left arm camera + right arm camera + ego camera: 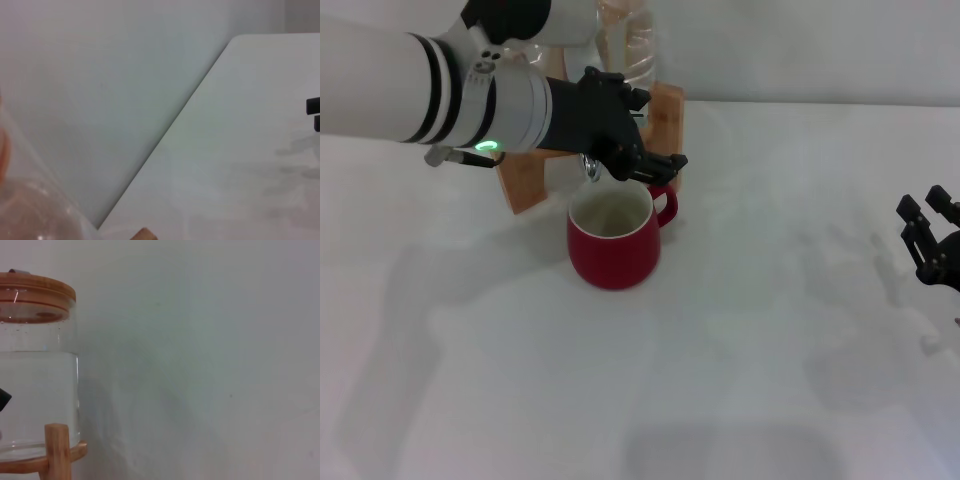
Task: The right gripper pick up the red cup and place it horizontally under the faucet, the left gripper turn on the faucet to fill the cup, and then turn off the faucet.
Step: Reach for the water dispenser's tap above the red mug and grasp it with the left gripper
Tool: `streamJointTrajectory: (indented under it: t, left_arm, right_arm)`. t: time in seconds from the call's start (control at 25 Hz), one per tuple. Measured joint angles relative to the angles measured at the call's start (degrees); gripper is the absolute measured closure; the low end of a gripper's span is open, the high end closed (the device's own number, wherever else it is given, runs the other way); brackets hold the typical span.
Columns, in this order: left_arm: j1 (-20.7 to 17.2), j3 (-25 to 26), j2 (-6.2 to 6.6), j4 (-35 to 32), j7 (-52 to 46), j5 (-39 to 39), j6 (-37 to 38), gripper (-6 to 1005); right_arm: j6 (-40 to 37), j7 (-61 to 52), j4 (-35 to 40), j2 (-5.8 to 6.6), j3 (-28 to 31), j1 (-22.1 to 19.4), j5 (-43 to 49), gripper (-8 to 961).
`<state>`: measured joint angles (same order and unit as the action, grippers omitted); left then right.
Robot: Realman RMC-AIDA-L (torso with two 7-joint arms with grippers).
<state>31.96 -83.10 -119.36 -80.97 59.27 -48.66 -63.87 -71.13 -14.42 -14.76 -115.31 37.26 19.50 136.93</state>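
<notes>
Black fingers of the left gripper [655, 168] spread wide open at the faucet [591, 168], tips reaching just past it above the rim and handle side of the red cup [614, 243]; whether actually touching the lever, cannot tell, since the claw hides most of the chrome. Behind the fingers, black claw body, then the silver-white cylindrical wrist with a green light lit on its underside, then black-banded white arm stretching away toward the upper left corner of the head view. Arm held nearly level, slanting slightly downward toward the tap, crossing in front of the wooden stand [665, 112] and the clear water jug [632, 45].

Red cup upright on the white counter [740, 330], directly beneath the faucet's spout, white inside showing, small loop handle turned toward the robot's right and back. Nothing gripping the cup.

Right gripper [932, 240] low at the far right edge of the head view, well apart from the cup, black fingers spread apart and empty, pointing level, toward the back and left.

From the right wrist view, jug [37, 390] with wooden lid [35, 297] seen side-on, resting on its stand [57, 450].
</notes>
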Motion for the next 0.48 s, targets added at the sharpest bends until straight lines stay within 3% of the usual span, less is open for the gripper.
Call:
streamJointTrajectory:
  t: [0.48]
  left_arm:
    - [-0.1,0.1,0.08,0.1,0.1,0.5,0.5,126]
  right_arm:
    - [-0.1,0.0,0.0,0.00,0.0,0.1,0.1,623]
